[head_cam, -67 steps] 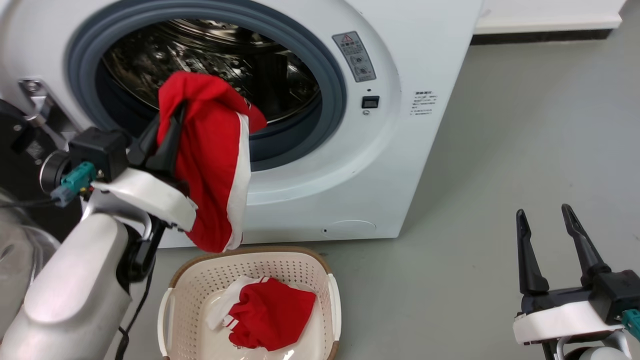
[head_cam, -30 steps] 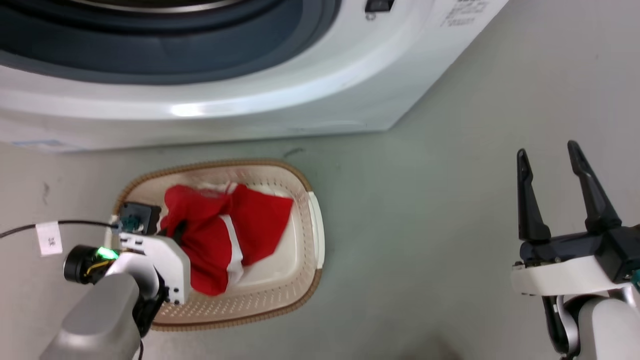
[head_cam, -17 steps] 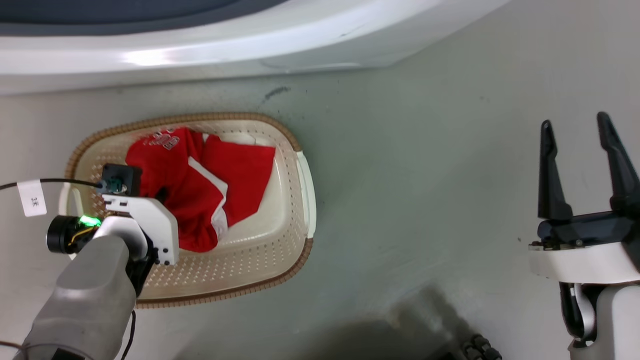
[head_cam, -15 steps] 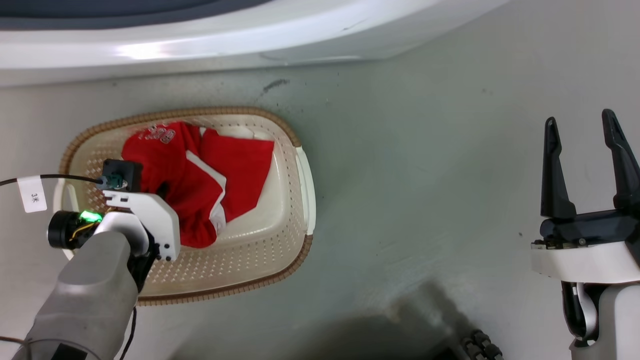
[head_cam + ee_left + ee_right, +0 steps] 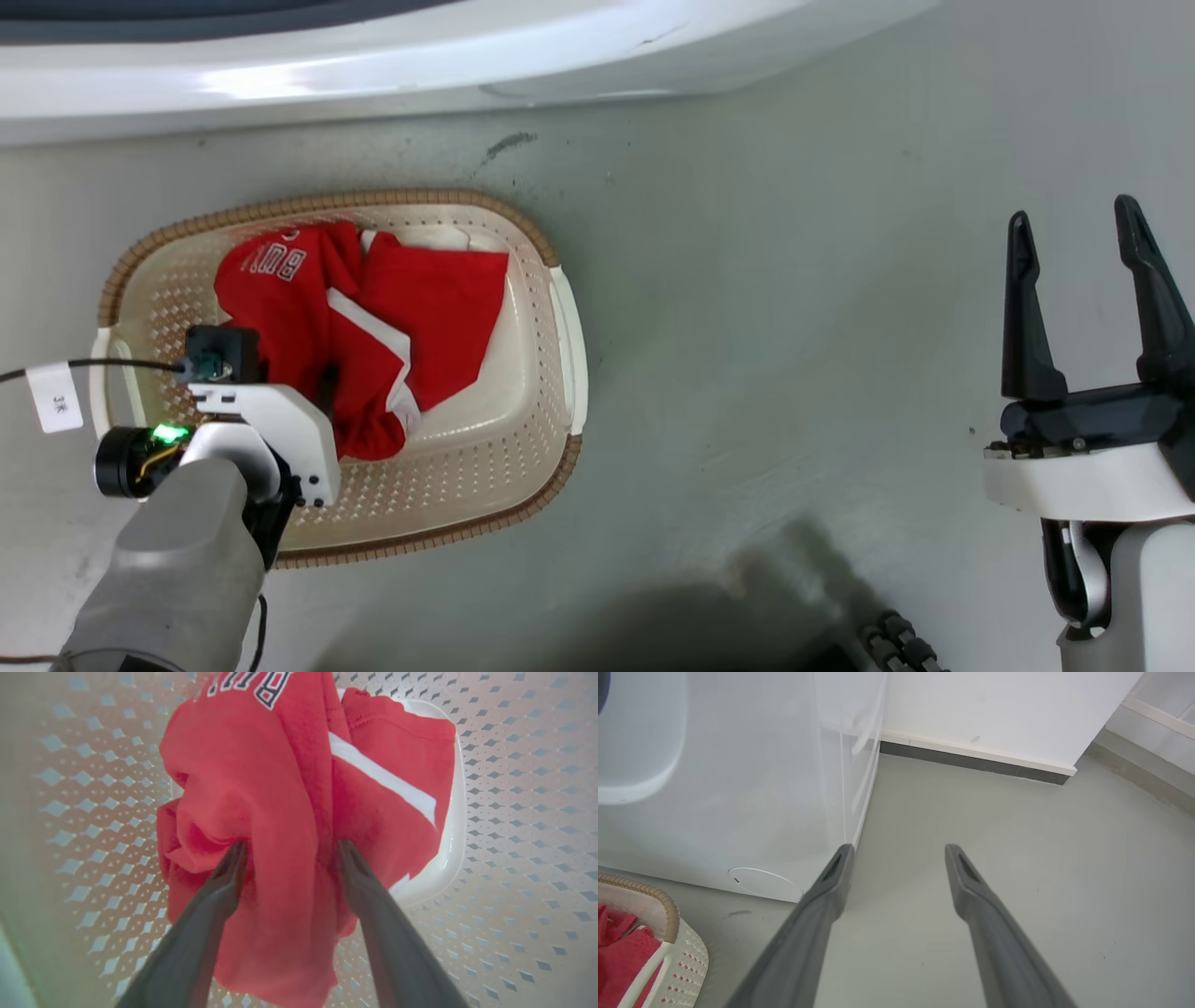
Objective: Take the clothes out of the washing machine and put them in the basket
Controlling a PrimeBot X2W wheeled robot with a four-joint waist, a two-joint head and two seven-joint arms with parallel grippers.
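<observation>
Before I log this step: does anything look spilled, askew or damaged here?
Nothing is spilled: the clothes lie inside the basket, none over its rim. The one oddity is a small dark scuff on the floor near the washing machine.

Left forearm [image 5: 168, 579] first: a smooth pale grey shell, and at the wrist a white bracket [image 5: 280, 425] dotted with small dark screws. There's a green light [image 5: 168, 434] glowing beside a round black housing [image 5: 117, 462]. Up top, a black camera block [image 5: 217, 353] with a teal connector, and a thin black cable [image 5: 121, 362] carrying a white tag [image 5: 56, 399]. Left fingers [image 5: 196, 933]: long, dark grey, tapering. Over to the right fingers [image 5: 1022, 327], black and pointed, on a black base [image 5: 1092, 420] above a white wrist shell [image 5: 1083, 481].
</observation>
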